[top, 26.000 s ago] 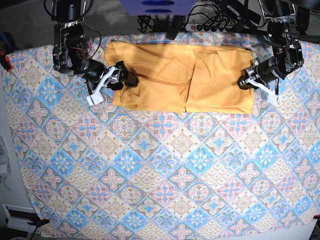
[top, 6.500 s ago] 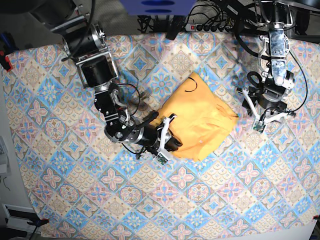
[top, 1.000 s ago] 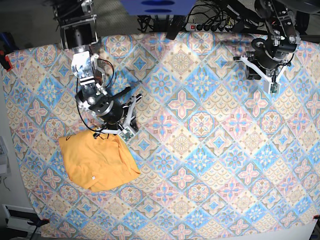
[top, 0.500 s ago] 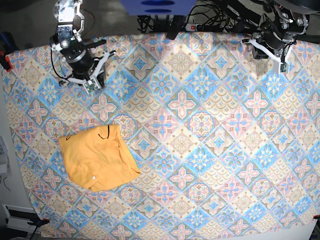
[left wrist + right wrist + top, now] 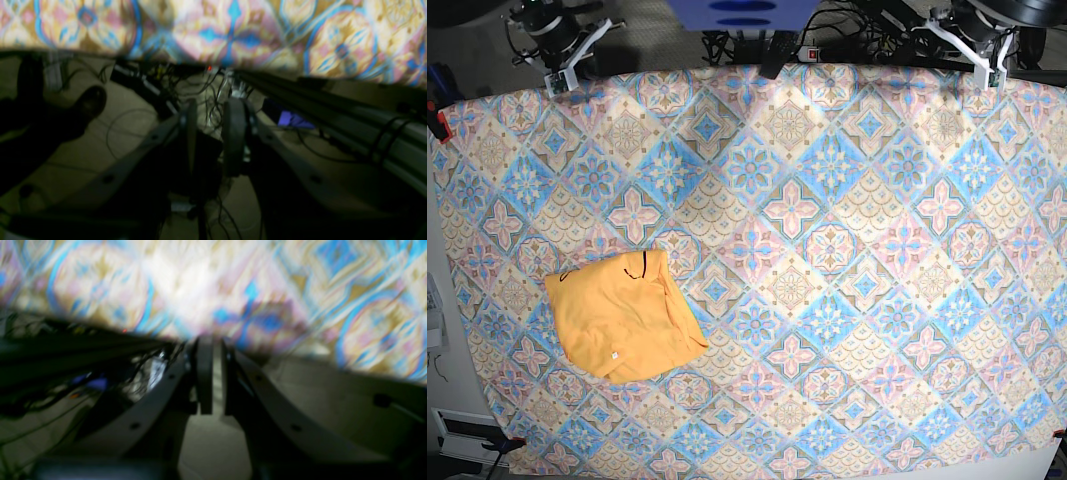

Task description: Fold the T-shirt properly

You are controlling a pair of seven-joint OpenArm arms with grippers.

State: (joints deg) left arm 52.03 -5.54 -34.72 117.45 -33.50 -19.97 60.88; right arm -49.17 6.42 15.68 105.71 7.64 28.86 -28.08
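Both arms have pulled back since half a second ago; shirt unmoved.

Right end effector [image 5: 564,50] now at the far-left corner of the cloth, well apart from the T-shirt [image 5: 622,318]. Wrist view: pads nearly closed, a thin gap showing between them, nothing held [image 5: 213,373]. Left end effector [image 5: 972,45] at the far-right corner, farthest from the shirt. Its pads stand a little apart, nothing between them [image 5: 211,136].

Nothing lies on or beside the shirt. Cables and a power strip [image 5: 847,50] run along the far edge, well away from the shirt.

Surface covered by a blue-pink patterned tablecloth [image 5: 847,300]; grey floor shows beyond its far edge.

Shirt lies folded in a compact, roughly square bundle on the near-left part of the cloth. Sits skewed to the cloth's edges; long axis unclear. Dark collar trim [image 5: 637,270] shows at its far edge, small white tag [image 5: 612,354] near its near edge.
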